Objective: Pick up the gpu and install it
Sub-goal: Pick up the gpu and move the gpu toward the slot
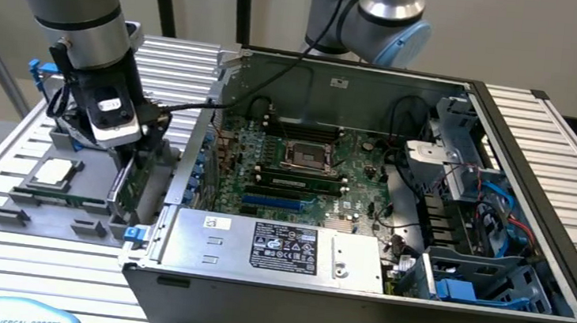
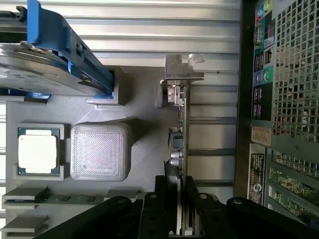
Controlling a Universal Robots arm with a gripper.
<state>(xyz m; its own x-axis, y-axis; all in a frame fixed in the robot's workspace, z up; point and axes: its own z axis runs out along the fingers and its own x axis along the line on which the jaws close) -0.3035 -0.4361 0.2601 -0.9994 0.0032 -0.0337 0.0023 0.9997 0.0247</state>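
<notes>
The gpu (image 2: pixel 182 124) stands on its edge in the grey fixture (image 2: pixel 144 144), seen end-on as a thin green strip with its silver bracket (image 2: pixel 182 69) at the far end. My gripper (image 2: pixel 180 199) straddles the card, one black finger against each face, and looks shut on it. In the exterior view the gripper (image 1: pixel 125 154) is low at the left, just outside the open computer case (image 1: pixel 360 295), with the gpu (image 1: pixel 125 187) below it next to the case wall.
The fixture also holds a CPU (image 2: pixel 37 152), a silver hard drive with blue rails (image 2: pixel 50 64) and a memory stick (image 2: pixel 65 198). Inside the case lie the motherboard (image 1: pixel 310 156), a blue slot (image 1: pixel 279 202) and the power supply (image 1: pixel 270 247). A second arm (image 1: pixel 387 20) stands behind.
</notes>
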